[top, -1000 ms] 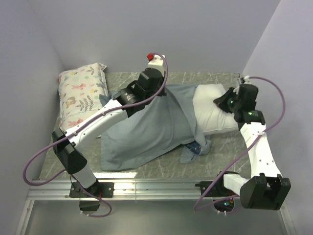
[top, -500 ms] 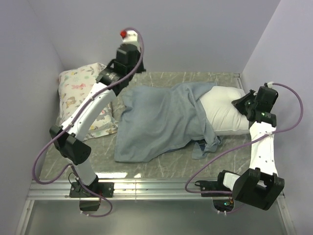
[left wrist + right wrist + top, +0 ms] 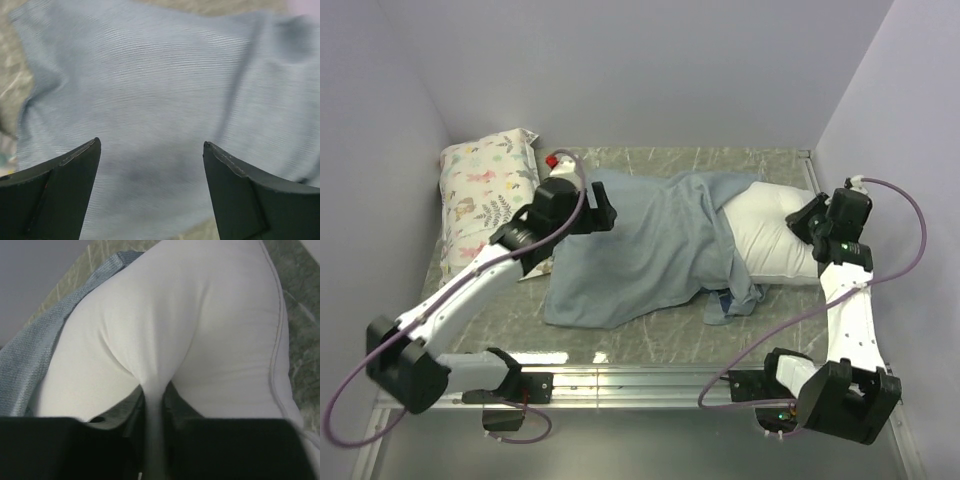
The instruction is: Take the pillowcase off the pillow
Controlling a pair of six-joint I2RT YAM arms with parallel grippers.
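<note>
The blue pillowcase (image 3: pixel 640 250) lies spread and rumpled across the table's middle, paler side up. Its right part still covers the left end of the white pillow (image 3: pixel 775 235). My left gripper (image 3: pixel 602 208) hovers over the case's back-left edge. In the left wrist view that gripper (image 3: pixel 150 142) is open wide, nothing between its fingers, only pale blue pillowcase (image 3: pixel 160 85) below. My right gripper (image 3: pixel 812 216) is at the pillow's right end. In the right wrist view it (image 3: pixel 155 390) is shut on a pinched fold of the pillow (image 3: pixel 200 315), with the pillowcase (image 3: pixel 30 365) edge at the left.
A smaller floral-print pillow (image 3: pixel 485 190) lies along the left wall, its near end under my left arm. Walls close in the table at the back, left and right. A metal rail (image 3: pixel 640 380) runs along the near edge.
My left gripper has opened and let go of the pillowcase, then dropped from high at the back down over the cloth. The case has slumped flat. The right gripper keeps its hold on the pillow.
</note>
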